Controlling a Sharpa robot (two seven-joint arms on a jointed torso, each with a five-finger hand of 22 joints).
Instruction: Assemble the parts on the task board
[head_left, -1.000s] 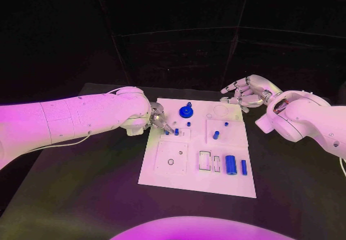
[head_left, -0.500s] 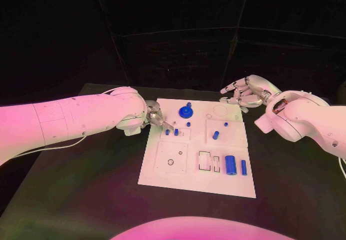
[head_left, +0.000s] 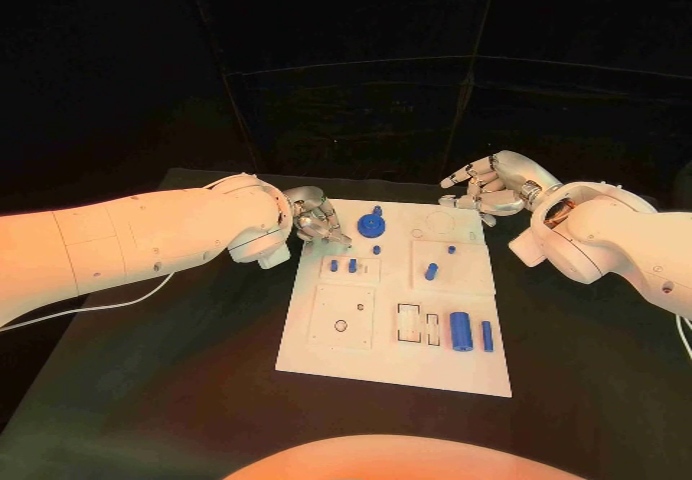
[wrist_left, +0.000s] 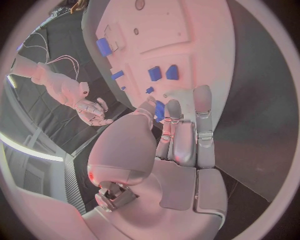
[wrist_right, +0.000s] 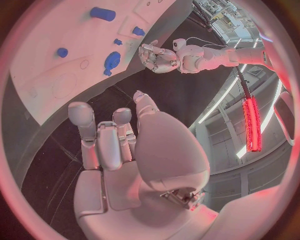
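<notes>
**Both hands empty at the far end of the task board**

The task board (head_left: 392, 345) lies flat in the middle of the black table (head_left: 173, 380). Several blue parts sit on it: a round knobbed part (head_left: 372, 222) at the far end, just beside the left hand's fingertips; two short pegs (head_left: 342, 265) standing side by side a little nearer than those fingertips; a single peg (head_left: 431, 269) further across the board; and a large cylinder (head_left: 460, 330) with a slim one (head_left: 488, 335) next to it, lying at the near right end, well apart from both hands.

The left hand (head_left: 315, 225) hovers over the board's far left corner, fingers loosely extended and slightly apart, holding nothing. In the left wrist view its fingertips (wrist_left: 202, 97) point over the board edge, with the knobbed part showing between the thumb and fingers.

The right hand (head_left: 490, 185) hangs off the far right corner of the board, fingers spread and gently curled, with nothing in them.
</notes>
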